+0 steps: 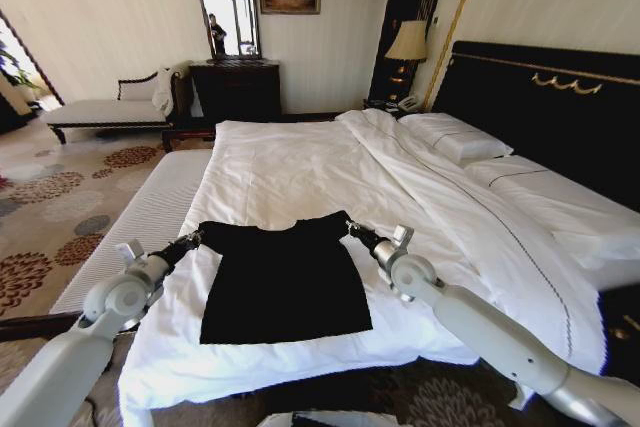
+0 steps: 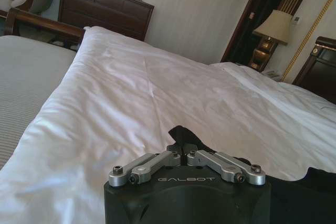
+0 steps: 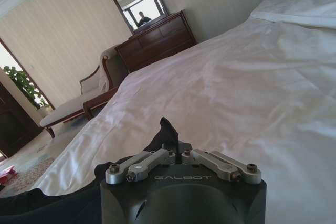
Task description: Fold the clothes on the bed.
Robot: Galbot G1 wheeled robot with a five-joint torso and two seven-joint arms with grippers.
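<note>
The black T-shirt [image 1: 284,282] lies spread flat on the white duvet near the foot of the bed [image 1: 300,172], hem toward the robot. The left gripper [image 1: 192,240] is closed on the end of the shirt's left sleeve, and the right gripper [image 1: 352,230] is closed on the right sleeve. In each wrist view a peak of black fabric stands pinched between the fingers [image 2: 185,156].

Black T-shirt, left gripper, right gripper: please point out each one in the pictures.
black T-shirt [image 1: 283,292], head view, middle of the flat body.
left gripper [image 1: 193,238], head view, fingers closed on the shirt's sleeve.
right gripper [image 1: 352,230], head view, fingers closed on the other sleeve.
</note>
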